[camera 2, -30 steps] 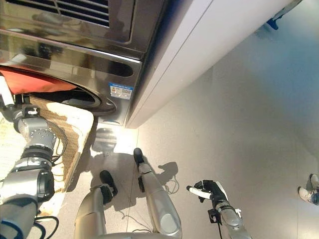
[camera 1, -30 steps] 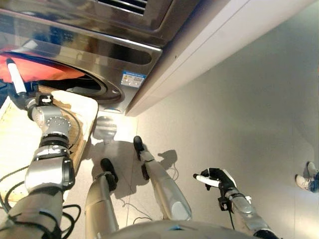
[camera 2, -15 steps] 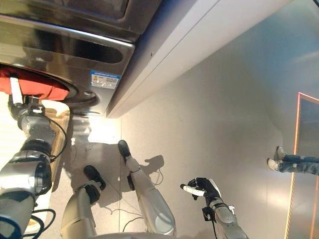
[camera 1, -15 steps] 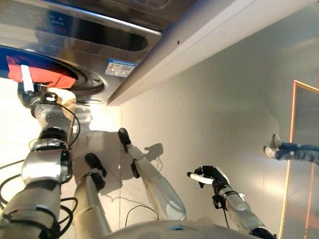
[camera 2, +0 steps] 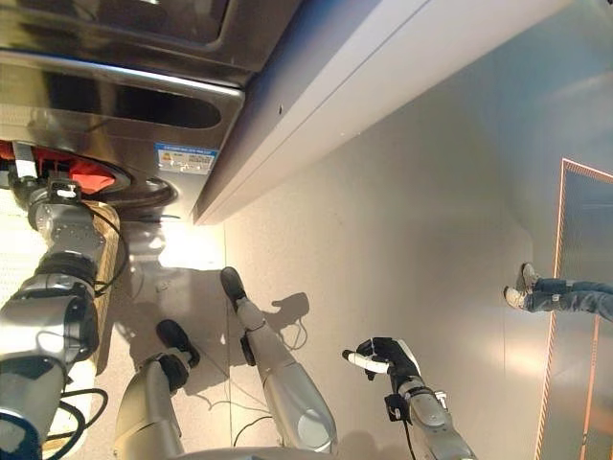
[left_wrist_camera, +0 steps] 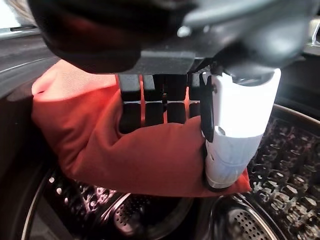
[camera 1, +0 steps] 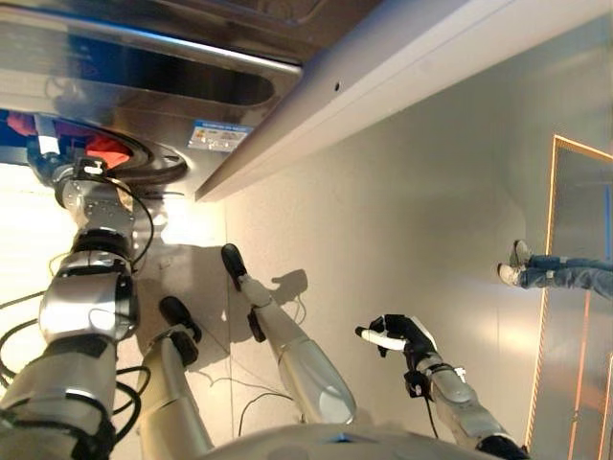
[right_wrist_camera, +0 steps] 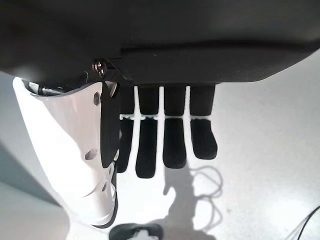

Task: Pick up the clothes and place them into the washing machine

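A red cloth (left_wrist_camera: 100, 145) lies in the mouth of the steel washing machine (camera 1: 144, 67), over its perforated drum (left_wrist_camera: 270, 150). My left hand (camera 1: 46, 158) reaches into that opening; its fingers (left_wrist_camera: 155, 107) and white-covered thumb are curled into the cloth. From the head only a small red patch (camera 1: 107, 149) shows past the door rim. My right hand (camera 1: 397, 333) hangs low at my right side over the floor, fingers (right_wrist_camera: 165, 140) relaxed, holding nothing.
A tan woven basket (camera 2: 107, 254) sits below the machine's door by my left arm. A long white cabinet side (camera 1: 431, 57) runs along the machine. A person's legs (camera 1: 565, 273) stand at the far right beside an orange-edged floor panel (camera 1: 553, 287).
The camera has swung, shifting the whole scene. My left hand has gone deeper into the drum with the red cloth, so less red shows. The right hand keeps its pose.
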